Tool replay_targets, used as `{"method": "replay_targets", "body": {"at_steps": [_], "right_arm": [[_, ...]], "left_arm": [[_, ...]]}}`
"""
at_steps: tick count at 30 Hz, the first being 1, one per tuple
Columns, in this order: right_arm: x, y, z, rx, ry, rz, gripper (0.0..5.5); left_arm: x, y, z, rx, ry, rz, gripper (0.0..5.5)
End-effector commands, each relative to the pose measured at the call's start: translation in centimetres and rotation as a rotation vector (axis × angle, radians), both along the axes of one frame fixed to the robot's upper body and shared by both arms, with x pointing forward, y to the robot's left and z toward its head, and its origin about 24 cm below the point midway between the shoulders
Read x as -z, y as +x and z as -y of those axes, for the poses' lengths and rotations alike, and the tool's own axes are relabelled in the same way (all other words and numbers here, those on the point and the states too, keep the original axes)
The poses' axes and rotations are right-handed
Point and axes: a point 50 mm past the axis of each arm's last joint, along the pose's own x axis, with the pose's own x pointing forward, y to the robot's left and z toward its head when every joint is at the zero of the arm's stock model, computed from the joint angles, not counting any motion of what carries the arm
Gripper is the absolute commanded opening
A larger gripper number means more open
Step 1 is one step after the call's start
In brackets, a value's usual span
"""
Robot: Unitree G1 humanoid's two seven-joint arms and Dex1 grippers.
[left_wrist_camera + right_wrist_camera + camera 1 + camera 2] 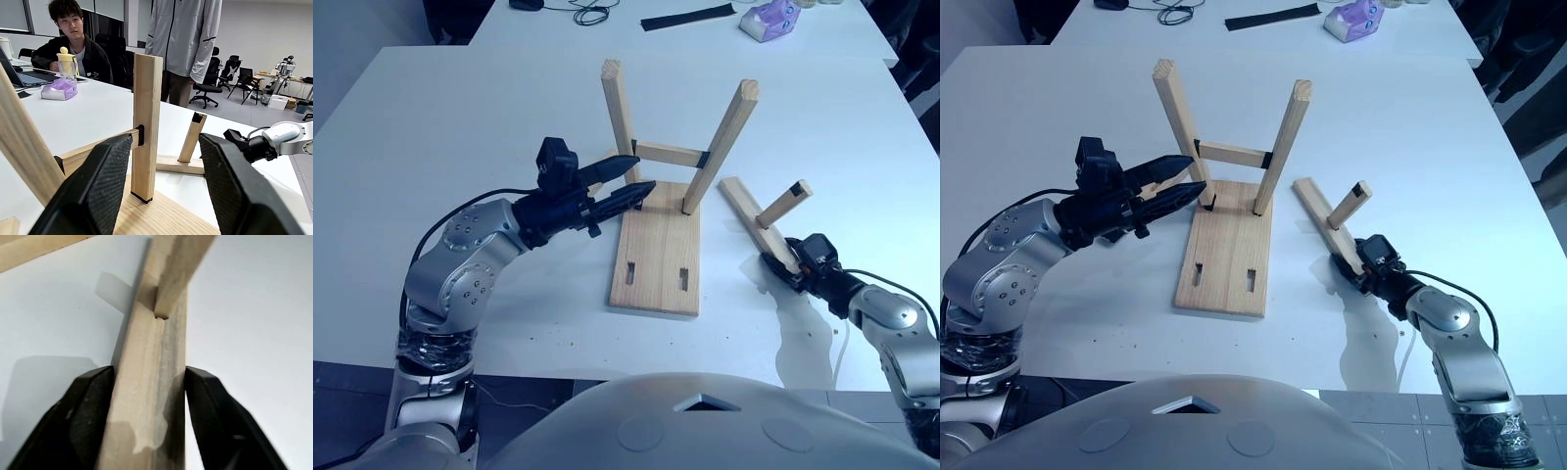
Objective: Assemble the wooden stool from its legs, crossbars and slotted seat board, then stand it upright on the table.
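The slotted seat board (656, 257) lies flat on the white table (460, 127), with two open slots (633, 272) showing at its near end. At its far end the left upright leg (619, 113) and the right upright leg (720, 147) stand in the board, both leaning a little outward, joined partway up by a crossbar (668, 154). The left gripper (643, 173) hovers just beside the lower part of the left upright leg, at about crossbar height, with its jaws partly open and holding nothing; in the left wrist view its dark fingers (93, 186) frame the far leg without touching it. To the right of the board, apart from it, a loose leg (749, 215) lies on the table with a short crossbar (785, 203) sticking up at an angle from its side. The right gripper (786, 266) is clamped on the near end of this loose leg, its fingers (85, 416) pressed against both sides of the wood. On a second table behind sit a purple packet (770, 20) and a black strip (687, 17)
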Motion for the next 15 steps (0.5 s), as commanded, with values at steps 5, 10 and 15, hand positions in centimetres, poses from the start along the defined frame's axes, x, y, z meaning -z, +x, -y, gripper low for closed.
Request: {"method": "replay_targets", "body": {"at_steps": [5,10,15], "right_arm": [[1.1,0.2,1.1,0.077,-0.012,-0.065,2.13],[0.5,1.8,2.2,0.16,0.0,0.001,2.13],[-1.6,3.7,3.3,0.198,0.042,0.116,2.13]], "left_arm": [[-0.2,0.3,-0.1,-0.016,0.007,0.028,2.51],[-0.6,1.3,-0.8,-0.087,0.019,0.058,2.51],[-1.7,2.4,-1.7,-0.17,0.013,0.092,2.51]]}}
